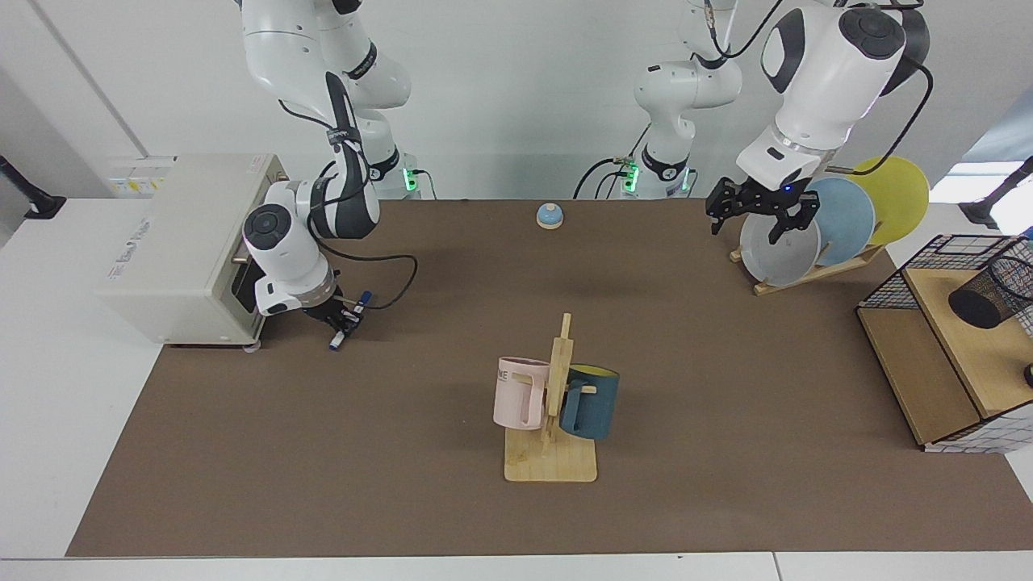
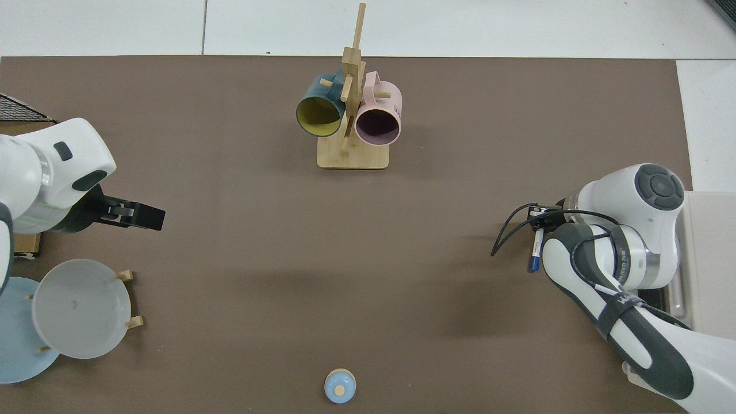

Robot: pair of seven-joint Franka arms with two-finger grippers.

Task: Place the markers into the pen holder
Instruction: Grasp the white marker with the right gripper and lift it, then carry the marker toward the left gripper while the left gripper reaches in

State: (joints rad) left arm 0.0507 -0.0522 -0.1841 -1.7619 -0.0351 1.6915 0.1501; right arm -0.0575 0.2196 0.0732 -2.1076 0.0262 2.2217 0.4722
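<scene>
The right gripper (image 1: 340, 317) was positioned low over the table (image 1: 452, 323), just in front of a white box-shaped appliance (image 1: 181, 246) at the table's edge, and its fingers were clamped on the marker (image 1: 347, 320). The marker was held tilted, with one blue end pointing down toward the table and the other blue end pointing up and away from the appliance. In the top view the same marker (image 2: 535, 251) projected from the right gripper (image 2: 539, 225) beside the arm's white wrist. The left gripper (image 1: 759, 211) hung above the table, next to a wooden rack holding a grey plate (image 1: 776, 248), a blue plate (image 1: 846, 216) and a yellow plate (image 1: 894, 197); its fingers were spread apart and held nothing. The pen holder (image 1: 991, 294) stood upright on the wooden panel of a black wire basket (image 1: 936, 266) at the far side of the table from the marker, well apart from both grippers. A wooden mug stand (image 1: 553, 436) near the table's middle carried a pink mug (image 1: 518, 393) and a dark blue mug (image 1: 593, 401). A small blue bell (image 1: 549, 215) stood near the arm bases.
</scene>
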